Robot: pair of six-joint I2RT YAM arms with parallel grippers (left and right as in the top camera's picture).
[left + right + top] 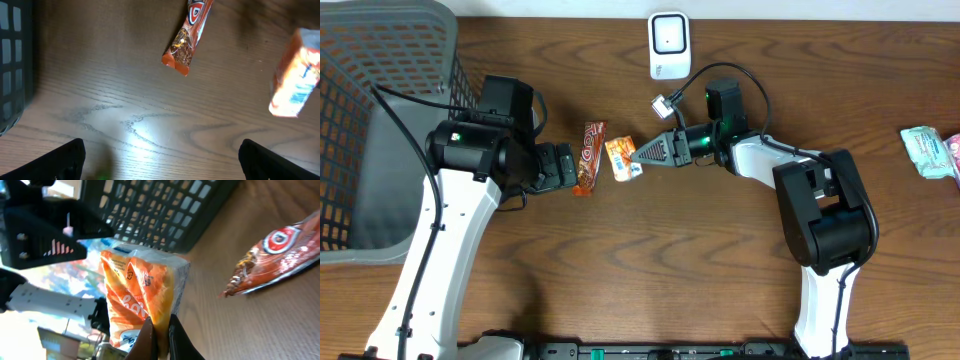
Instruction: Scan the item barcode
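Packet [623,160] is sitting clenched in the right claw [640,153].
Left claw [563,167] is hovering wide open beside a snack bar [590,157].

There was one brown wooden table [720,290], and two white and black robot arms stood at it, the left arm [455,225] and the right arm [825,215]. One grey plastic mesh basket [360,60] sat at the table's left end. One white rounded scanner device [669,45] lay at the far side. Wrapped goods in full view numbered three: one orange and white snack packet [623,160], one red-brown foil-wrapped bar [589,158] and one pale green packet [926,150]. A fourth, one pink item [954,150], was cut off by the right edge, so its kind could not be told.
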